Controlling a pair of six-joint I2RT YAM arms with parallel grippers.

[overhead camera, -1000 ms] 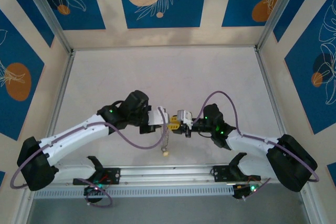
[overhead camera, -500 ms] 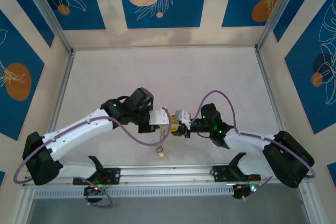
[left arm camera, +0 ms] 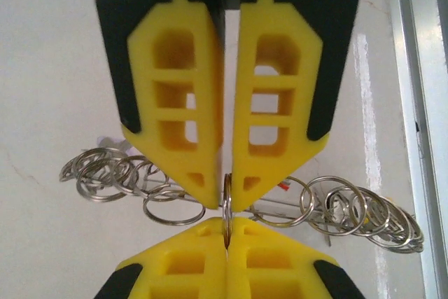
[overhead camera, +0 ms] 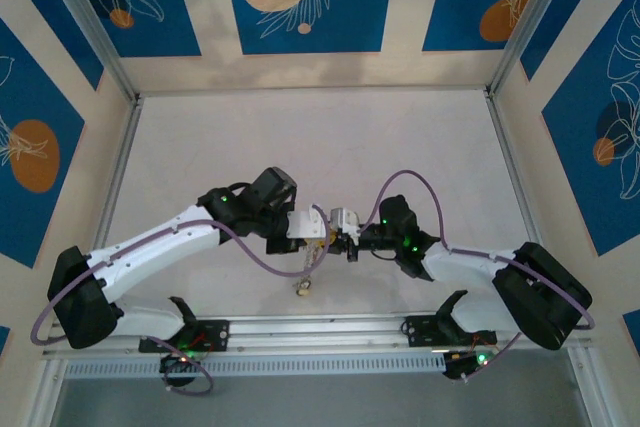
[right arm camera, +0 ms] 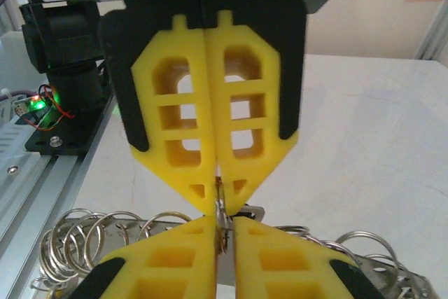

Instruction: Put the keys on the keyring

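Observation:
My left gripper (overhead camera: 322, 232) and right gripper (overhead camera: 340, 235) meet tip to tip above the table's near middle. In the left wrist view the left gripper (left arm camera: 227, 206) is shut on the thin silvery keyring (left arm camera: 227, 197), seen edge-on. The ring runs on into the slightly open fingers of the right gripper (left arm camera: 227, 227) opposite. In the right wrist view the right gripper (right arm camera: 222, 206) is closing on the same keyring (right arm camera: 221, 209), with the left fingers (right arm camera: 175, 257) above. A bunch of small silvery loops (left arm camera: 115, 176) and a flat metal strip hang behind the tips. The keys are too small to pick out. A pale tag (overhead camera: 305, 285) dangles underneath.
The white table (overhead camera: 320, 147) is bounded by aluminium rails left and right (overhead camera: 510, 167). A metal rail with the arm bases (overhead camera: 320, 332) runs along the near edge. More loops (left arm camera: 364, 211) trail toward the right rail in the left wrist view.
Both arms have edged slightly closer to each other, the left moving right and the right moving left. Their fingertips now touch. The dangling tag has shifted slightly left.

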